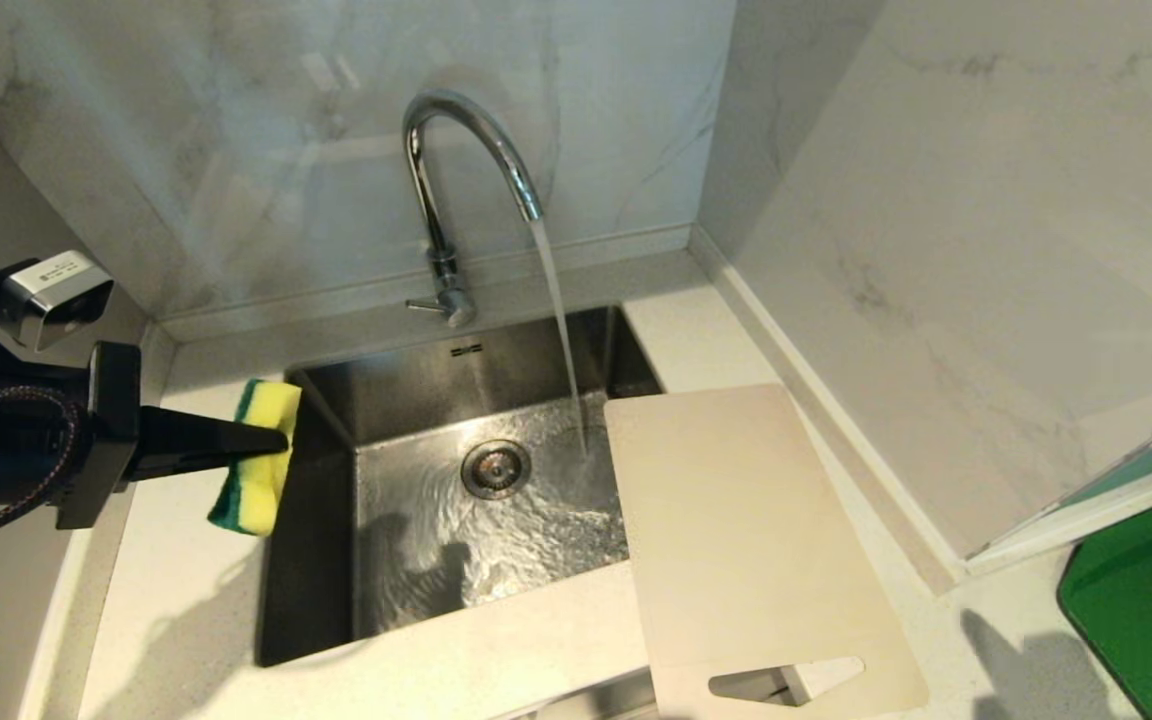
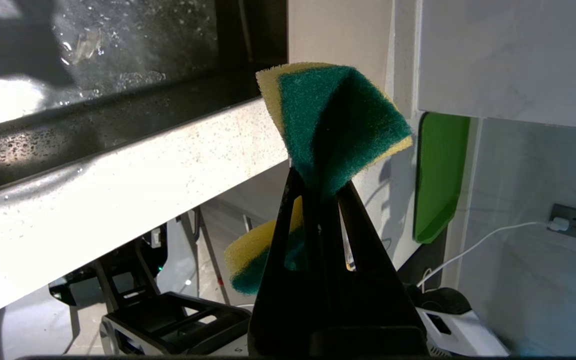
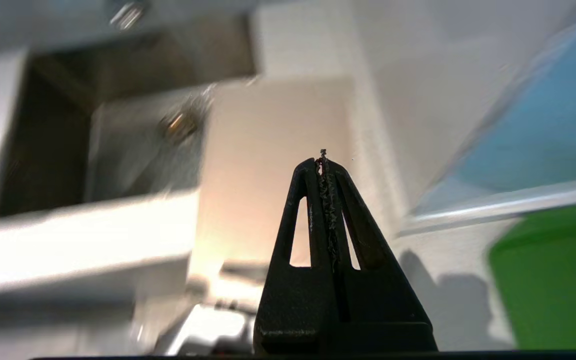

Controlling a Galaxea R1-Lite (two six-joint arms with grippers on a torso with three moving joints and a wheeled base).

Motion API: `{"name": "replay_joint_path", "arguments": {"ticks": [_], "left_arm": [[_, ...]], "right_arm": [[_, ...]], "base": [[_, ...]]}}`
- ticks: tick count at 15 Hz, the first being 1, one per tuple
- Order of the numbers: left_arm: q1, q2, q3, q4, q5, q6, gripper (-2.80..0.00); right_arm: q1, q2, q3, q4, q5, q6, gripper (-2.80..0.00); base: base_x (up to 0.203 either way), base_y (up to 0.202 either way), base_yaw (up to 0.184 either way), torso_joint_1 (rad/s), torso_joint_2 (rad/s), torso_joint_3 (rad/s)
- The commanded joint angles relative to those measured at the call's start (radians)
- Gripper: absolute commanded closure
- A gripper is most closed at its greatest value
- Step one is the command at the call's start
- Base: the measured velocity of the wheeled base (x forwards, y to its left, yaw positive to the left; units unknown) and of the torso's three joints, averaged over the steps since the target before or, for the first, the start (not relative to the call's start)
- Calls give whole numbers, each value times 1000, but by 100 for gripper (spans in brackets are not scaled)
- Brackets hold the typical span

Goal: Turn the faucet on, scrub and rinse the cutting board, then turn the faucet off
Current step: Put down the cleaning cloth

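At the left, over the counter by the sink's rim [image 1: 281, 600], a sponge [image 1: 258, 455] is pinched in the left gripper [image 1: 271, 440]. The faucet [image 1: 456, 180] is running. For scrubbing, the cutting board [image 1: 736, 540], overhanging the basin's right edge, is best brought under the stream; open room lies over the basin. The right gripper [image 3: 324, 162] is closed on nothing.

The pale speckled countertop [image 1: 496, 650] carries the cutting board [image 1: 746, 550], overhanging the sink [image 1: 331, 420], and a green mat [image 1: 1151, 600]
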Motion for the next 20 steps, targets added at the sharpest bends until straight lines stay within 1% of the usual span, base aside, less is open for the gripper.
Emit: {"name": "replay_joint_path", "arguments": {"ticks": [1, 2, 3, 4, 7, 9, 11, 12, 13, 15, 16, 17, 19, 20], "left_arm": [[-1, 8, 1, 0, -4, -4, 0], [0, 8, 3, 0, -4, -4, 0], [0, 7, 13, 0, -2, -3, 0], [-1, 5, 20, 0, -2, -2, 0], [-1, 8, 24, -1, -2, -2, 0], [-1, 8, 24, -3, -2, -2, 0], [-1, 5, 24, -3, -2, -4, 0], [-1, 2, 24, -3, -2, -4, 0], [-1, 2, 24, -3, -2, -4, 0], [-1, 2, 25, -7, -4, -7, 0], [-3, 1, 25, -14, -4, -8, 0], [-3, -1, 32, -18, -4, -8, 0], [-1, -1, 43, -28, -2, -7, 0], [-1, 0, 47, -37, -2, -7, 0]], "right_arm": [[0, -56, 158, -18, 138, -112, 0], [0, -68, 235, -30, 156, -180, 0], [0, -88, 319, -46, 155, -229, 0], [0, -117, 391, -63, 133, -254, 0], [0, -201, 617, -148, 2, -323, 0], [0, -219, 711, -222, -100, -344, 0], [0, -245, 780, -249, -142, -346, 0], [0, -275, 793, -246, -164, -340, 0], [0, -292, 798, -242, -208, -315, 0], [0, -268, 797, -236, -214, -285, 0], [0, -242, 797, -236, -210, -250, 0], [3, -236, 798, -242, -178, -224, 0], [24, -261, 800, -269, -48, -187, 0], [28, -262, 798, -273, -27, -171, 0]], "base": [[0, 0, 0, 0, 0, 0], [0, 0, 0, 0, 0, 0], [0, 0, 0, 0, 0, 0], [0, 0, 0, 0, 0, 0], [0, 0, 0, 0, 0, 0], [0, 0, 0, 0, 0, 0], [0, 0, 0, 0, 0, 0], [0, 0, 0, 0, 0, 0], [0, 0, 0, 0, 0, 0], [0, 0, 0, 0, 0, 0], [0, 0, 0, 0, 0, 0], [0, 0, 0, 0, 0, 0], [0, 0, 0, 0, 0, 0], [0, 0, 0, 0, 0, 0]]}}
